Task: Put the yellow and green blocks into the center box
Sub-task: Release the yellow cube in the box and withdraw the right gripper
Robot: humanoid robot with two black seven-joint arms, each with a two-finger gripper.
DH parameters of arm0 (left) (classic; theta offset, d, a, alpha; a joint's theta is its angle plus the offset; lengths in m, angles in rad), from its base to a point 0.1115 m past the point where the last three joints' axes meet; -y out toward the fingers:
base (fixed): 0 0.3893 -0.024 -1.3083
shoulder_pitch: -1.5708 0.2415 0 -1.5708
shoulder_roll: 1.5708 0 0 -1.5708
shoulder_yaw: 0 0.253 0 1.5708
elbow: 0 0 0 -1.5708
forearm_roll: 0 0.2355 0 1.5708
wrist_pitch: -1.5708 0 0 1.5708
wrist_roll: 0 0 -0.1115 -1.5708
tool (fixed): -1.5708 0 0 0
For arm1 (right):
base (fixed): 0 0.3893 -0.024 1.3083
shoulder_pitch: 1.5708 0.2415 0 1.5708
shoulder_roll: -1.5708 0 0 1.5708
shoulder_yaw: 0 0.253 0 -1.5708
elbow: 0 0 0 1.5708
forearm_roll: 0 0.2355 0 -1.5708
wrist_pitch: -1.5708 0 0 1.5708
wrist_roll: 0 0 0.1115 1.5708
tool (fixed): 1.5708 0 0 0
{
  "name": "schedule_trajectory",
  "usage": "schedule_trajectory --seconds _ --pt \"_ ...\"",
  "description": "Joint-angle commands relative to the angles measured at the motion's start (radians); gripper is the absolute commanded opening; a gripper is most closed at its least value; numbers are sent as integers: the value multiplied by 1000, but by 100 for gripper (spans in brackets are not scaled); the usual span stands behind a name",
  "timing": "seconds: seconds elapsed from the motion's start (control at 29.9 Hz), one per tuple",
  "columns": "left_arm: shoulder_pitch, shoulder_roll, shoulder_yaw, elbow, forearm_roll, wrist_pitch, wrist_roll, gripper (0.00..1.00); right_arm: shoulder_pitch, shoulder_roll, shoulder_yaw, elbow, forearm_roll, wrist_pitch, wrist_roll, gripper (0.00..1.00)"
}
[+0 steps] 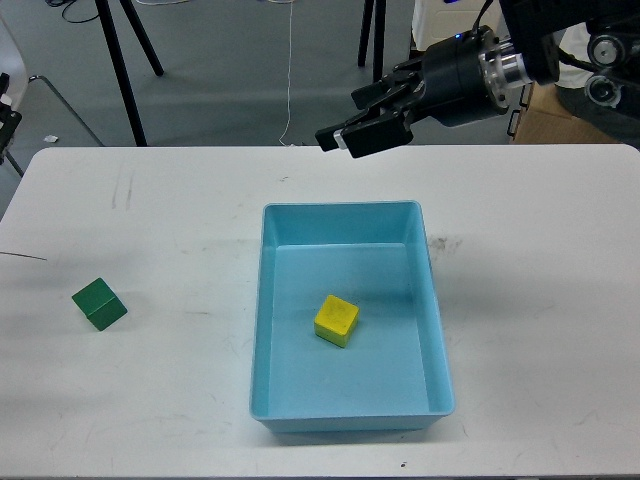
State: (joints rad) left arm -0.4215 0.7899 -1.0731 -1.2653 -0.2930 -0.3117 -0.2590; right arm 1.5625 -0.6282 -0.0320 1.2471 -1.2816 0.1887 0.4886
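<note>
The yellow block (336,320) lies inside the light blue center box (343,216), left of the middle of its floor. The green block (99,304) sits on the white table at the far left, well apart from the box. My right gripper (346,118) comes in from the upper right and hangs above the table's far edge, beyond the box's back wall. Its fingers are spread and hold nothing. Only the tip of my left gripper is seen, at the left edge.
The white table (180,400) fills the view, with its far edge at the top. Black tripod legs (125,70) and a cable stand on the grey floor behind it. A small dark part (6,125) at the left edge is the tip of my left gripper.
</note>
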Motion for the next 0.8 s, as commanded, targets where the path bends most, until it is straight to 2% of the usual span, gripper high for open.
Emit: schedule_trajectory --seconds 0.0,0.13,0.27,0.3,0.4,0.47,0.67,0.77 --pt "-23 31 7 21 112 2 -9 100 -84 -13 47 0 5 -98 0 97" --pt "-48 45 13 98 254 -6 15 100 -134 -13 81 5 7 -112 0 97" --pt "-92 34 2 182 553 2 -11 100 -197 -18 164 11 10 -121 0 97" --pt "-97 35 -1 197 615 2 -43 100 -225 -22 197 17 17 -136 0 96" --pt "-102 48 4 211 759 -10 -230 100 -318 -27 299 28 112 -208 0 96" --pt "-102 67 10 210 904 -27 -230 100 -375 -30 352 28 216 -262 0 96" --pt "-105 133 12 199 1472 -177 -230 100 -459 -117 403 61 591 -356 0 96" --pt "-114 170 13 184 1702 -177 -230 99 -489 -206 402 135 747 -357 0 96"
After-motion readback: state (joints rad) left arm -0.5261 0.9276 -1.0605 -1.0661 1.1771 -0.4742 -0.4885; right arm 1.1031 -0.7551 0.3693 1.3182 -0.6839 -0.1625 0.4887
